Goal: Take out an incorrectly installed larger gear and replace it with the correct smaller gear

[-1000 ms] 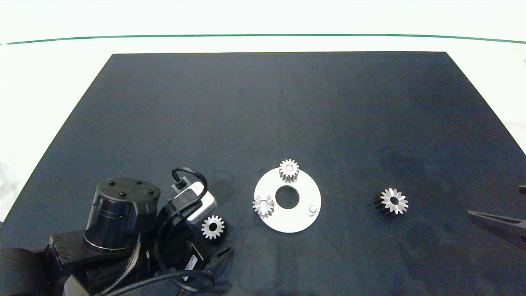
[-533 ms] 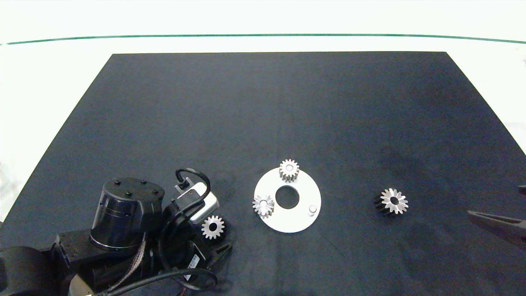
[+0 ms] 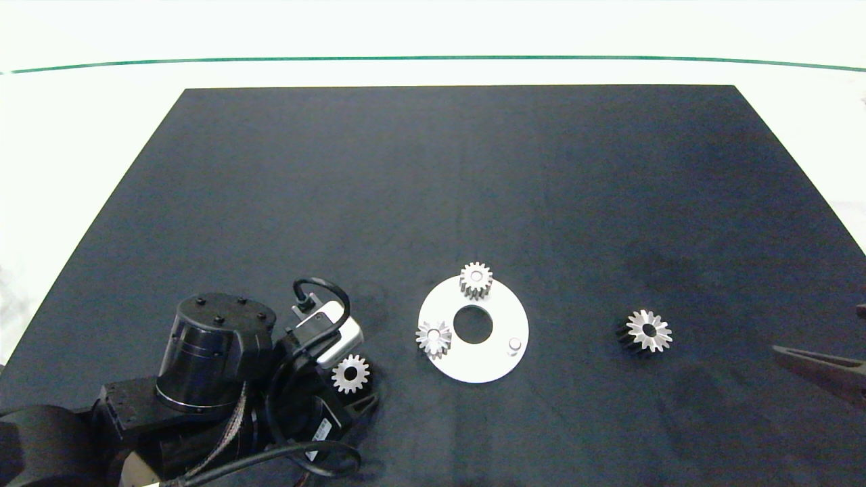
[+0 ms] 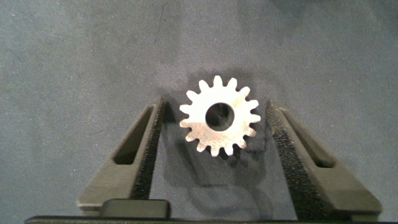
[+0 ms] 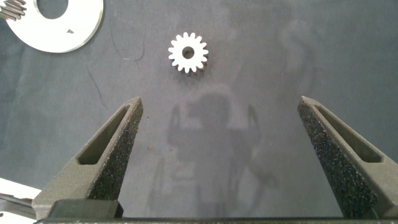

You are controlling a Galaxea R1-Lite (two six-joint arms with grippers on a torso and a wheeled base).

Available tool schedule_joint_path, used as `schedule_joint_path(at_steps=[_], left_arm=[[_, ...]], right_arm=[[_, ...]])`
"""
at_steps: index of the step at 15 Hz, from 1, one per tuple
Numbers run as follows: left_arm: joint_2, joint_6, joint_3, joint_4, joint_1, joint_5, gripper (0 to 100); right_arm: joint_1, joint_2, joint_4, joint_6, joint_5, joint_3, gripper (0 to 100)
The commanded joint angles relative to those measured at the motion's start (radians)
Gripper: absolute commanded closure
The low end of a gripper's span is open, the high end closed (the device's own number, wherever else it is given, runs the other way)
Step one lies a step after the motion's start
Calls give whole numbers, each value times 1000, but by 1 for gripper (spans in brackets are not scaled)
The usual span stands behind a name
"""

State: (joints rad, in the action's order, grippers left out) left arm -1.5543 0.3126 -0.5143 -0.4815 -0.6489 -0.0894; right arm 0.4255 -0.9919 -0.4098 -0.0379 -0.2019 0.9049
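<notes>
Smaller gear, blunt-toothed, wide-holed, lies between open left claw.

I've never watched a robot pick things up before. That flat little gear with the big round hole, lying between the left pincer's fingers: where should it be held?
By its toothed rim, at a slant from above. The smaller gear lies flat on the black mat, so only its edge offers two opposite sides. The left pincer already straddles it, open, one finger on each side, so closing would probably pinch the teeth.

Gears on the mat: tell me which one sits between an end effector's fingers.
The smaller gear, blunt-toothed with a wide open hole, left of the white disc, lies between the left end effector's open fingers; the others lie apart.
</notes>
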Motion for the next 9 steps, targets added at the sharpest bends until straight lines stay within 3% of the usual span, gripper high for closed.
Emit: schedule_joint_path(at_steps=[1, 9], left_arm=[[-6, 2, 0, -19, 0, -1, 41], [-9, 2, 2, -22, 0, -1, 56]], right_arm=[[-1, 1, -3, 0, 1, 0, 0], [-1, 2, -3, 0, -2, 0, 0]])
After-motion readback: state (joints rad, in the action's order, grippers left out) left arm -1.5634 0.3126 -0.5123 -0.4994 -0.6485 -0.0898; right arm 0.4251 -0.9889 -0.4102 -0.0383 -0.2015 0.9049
